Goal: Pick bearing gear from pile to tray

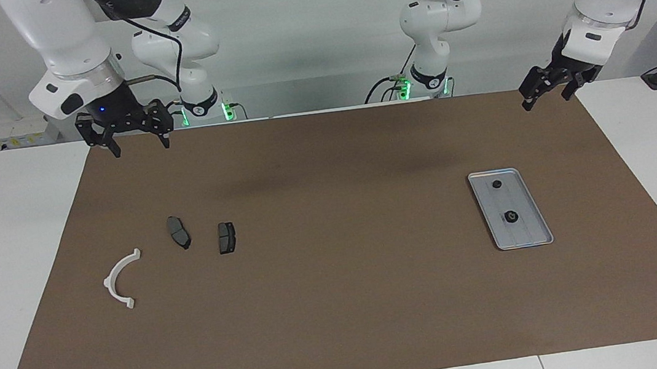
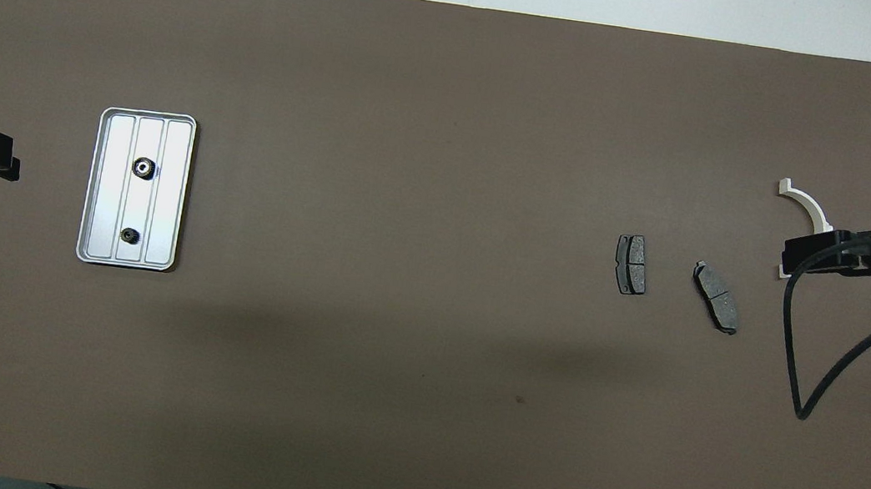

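The silver tray (image 1: 530,240) (image 2: 171,197) lies toward the left arm's end of the brown mat. Two small black bearing gears (image 1: 496,184) (image 1: 511,217) (image 2: 143,168) (image 2: 128,235) rest in it. The pile toward the right arm's end is a white arc (image 1: 108,277) (image 2: 808,204) and two dark pads (image 1: 178,232) (image 1: 226,237) (image 2: 631,264) (image 2: 716,297). My left gripper (image 1: 545,101) (image 2: 10,167) hangs open and empty over the mat's end beside the tray. My right gripper (image 1: 140,148) (image 2: 785,261) hangs open and empty; seen from overhead it covers one end of the arc.
The brown mat (image 1: 342,306) covers most of the white table (image 1: 7,246). A black cable (image 2: 800,385) loops down from the right arm over the mat near the pile.
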Tool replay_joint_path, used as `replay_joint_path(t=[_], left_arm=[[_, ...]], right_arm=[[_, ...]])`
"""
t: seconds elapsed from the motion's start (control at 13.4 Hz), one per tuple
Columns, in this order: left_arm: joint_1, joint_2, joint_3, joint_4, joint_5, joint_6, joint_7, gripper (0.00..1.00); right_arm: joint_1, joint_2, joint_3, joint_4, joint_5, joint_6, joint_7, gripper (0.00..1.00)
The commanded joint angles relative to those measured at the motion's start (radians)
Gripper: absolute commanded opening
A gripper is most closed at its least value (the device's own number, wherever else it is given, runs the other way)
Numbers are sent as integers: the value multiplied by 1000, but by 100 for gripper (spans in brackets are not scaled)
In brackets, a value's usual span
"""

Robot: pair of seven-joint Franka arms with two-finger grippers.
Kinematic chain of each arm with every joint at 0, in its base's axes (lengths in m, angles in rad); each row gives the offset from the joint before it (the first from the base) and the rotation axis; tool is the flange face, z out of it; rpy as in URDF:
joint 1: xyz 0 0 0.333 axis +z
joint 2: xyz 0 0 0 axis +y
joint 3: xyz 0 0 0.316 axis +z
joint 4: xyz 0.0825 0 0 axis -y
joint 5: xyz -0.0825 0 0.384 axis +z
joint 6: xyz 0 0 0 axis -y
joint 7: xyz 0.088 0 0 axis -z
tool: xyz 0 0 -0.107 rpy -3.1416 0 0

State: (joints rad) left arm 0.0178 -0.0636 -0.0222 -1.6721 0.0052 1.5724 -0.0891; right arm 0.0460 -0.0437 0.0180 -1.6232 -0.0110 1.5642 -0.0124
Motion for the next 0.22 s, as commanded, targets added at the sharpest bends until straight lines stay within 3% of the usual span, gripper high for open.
replay_joint_path(t=[0.0,0.15], left_arm=[[4,-2,1,8,-7,-14,9,100],[4,-4,-1,3,-8,-11,9,100]], right_arm=[[-11,-8,3,-14,17,19,11,100],[-9,-10,3,-14,17,17,11,100]])
